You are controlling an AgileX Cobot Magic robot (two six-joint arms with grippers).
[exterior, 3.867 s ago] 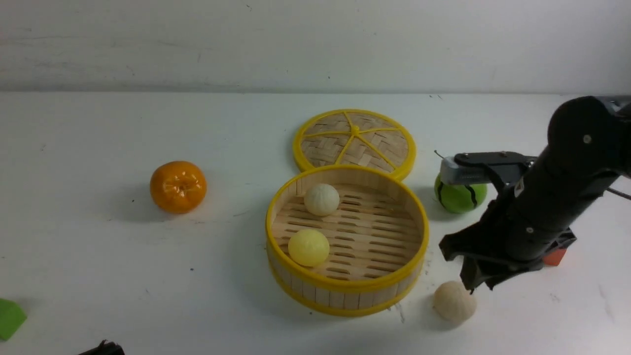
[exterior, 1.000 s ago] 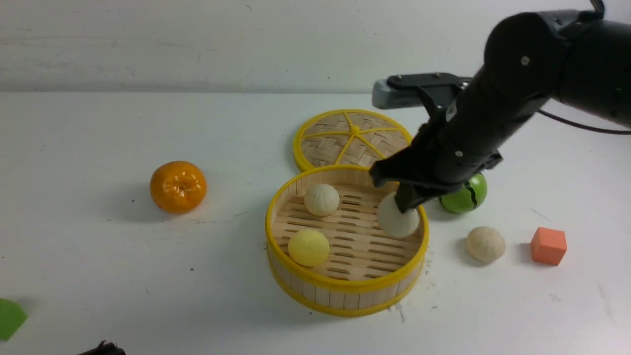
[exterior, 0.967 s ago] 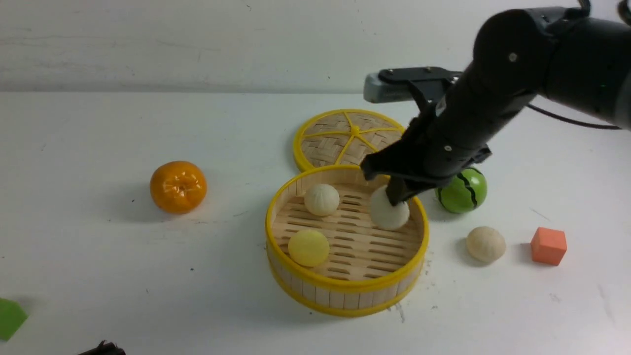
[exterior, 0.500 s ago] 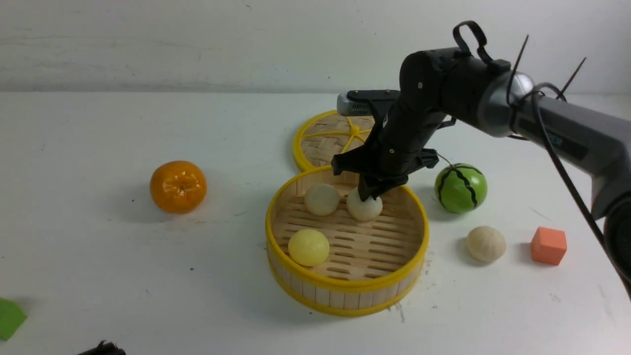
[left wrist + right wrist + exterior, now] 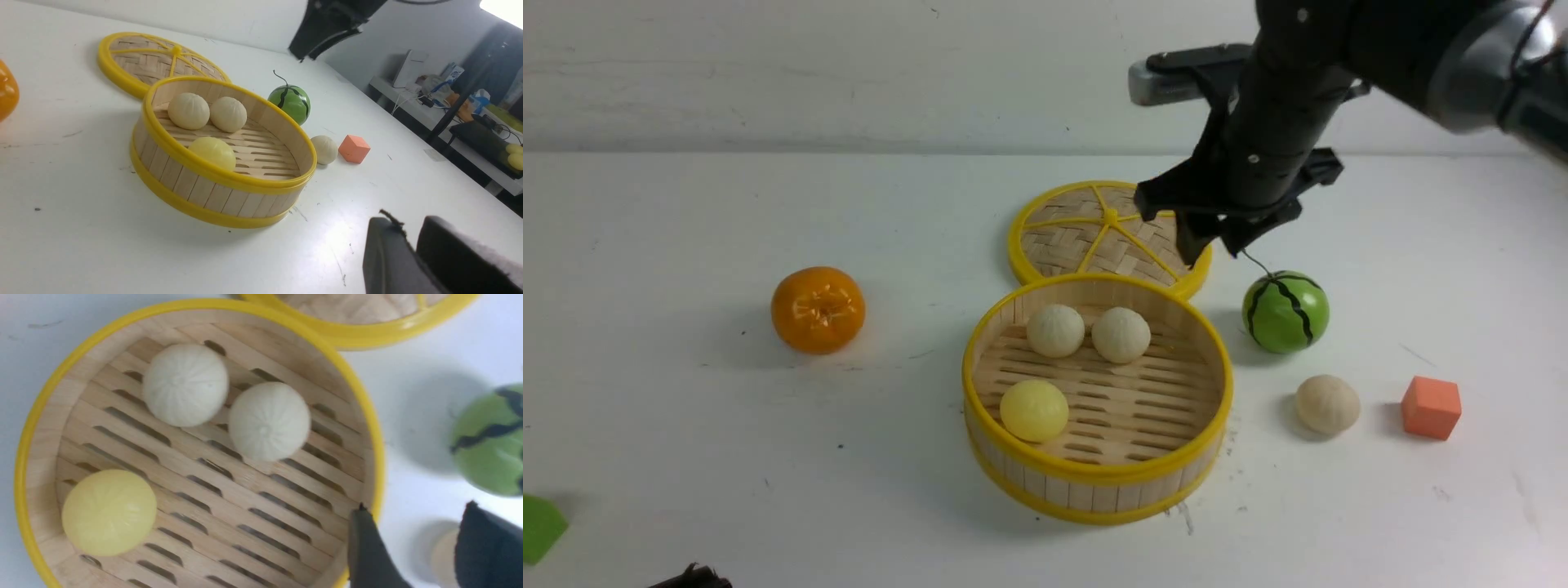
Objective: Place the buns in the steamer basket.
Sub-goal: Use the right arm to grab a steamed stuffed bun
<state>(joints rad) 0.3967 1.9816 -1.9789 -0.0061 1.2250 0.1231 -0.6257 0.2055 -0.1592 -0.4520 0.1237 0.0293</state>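
Right end effector (image 5: 1210,249): apart, empty.
Next: last bun (image 5: 1327,403), right of steamer basket (image 5: 1094,500); descend centred, clamp gently.

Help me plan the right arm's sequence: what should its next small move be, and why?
Probably swing the right tool, open and empty above the lid, toward the last bun, which lies on the table near the watermelon ball. The steamer basket holds only three, so that one is left to fetch.
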